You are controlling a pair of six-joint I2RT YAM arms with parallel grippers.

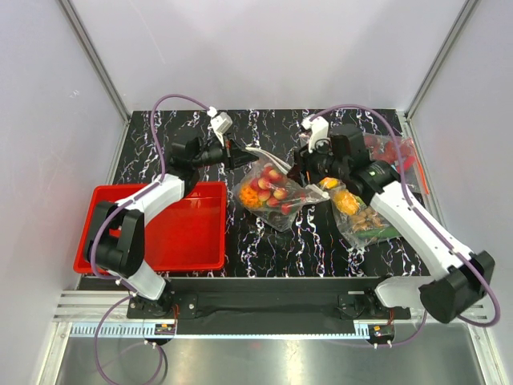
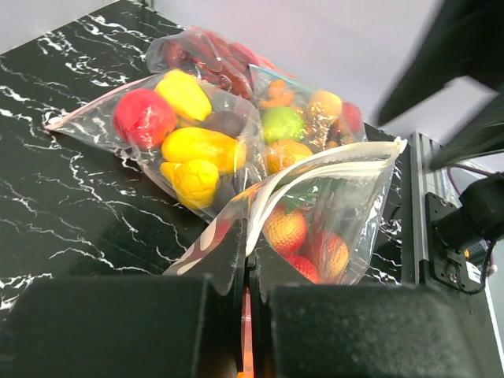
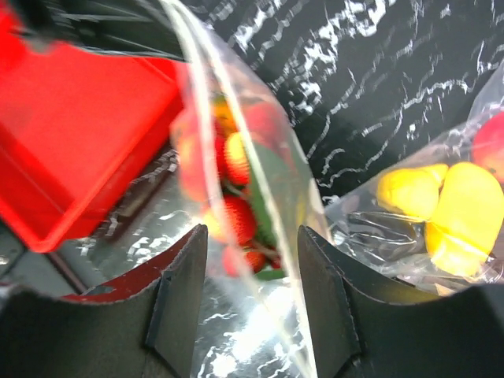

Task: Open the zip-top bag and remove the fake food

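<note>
Zip-top bag [image 1: 272, 196], beside your red tray [image 1: 184, 233]: left gripper [image 2: 246, 272] pinches one lip as anchor; right gripper [image 3: 252, 236] straddles the other, jaws parted, empty.

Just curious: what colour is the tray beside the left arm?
Red tray, clearest from the top view.

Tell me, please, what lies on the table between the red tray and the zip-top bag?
Nothing: a bare strip of black marbled table separates the red tray from the zip-top bag, as the top view shows.
</note>
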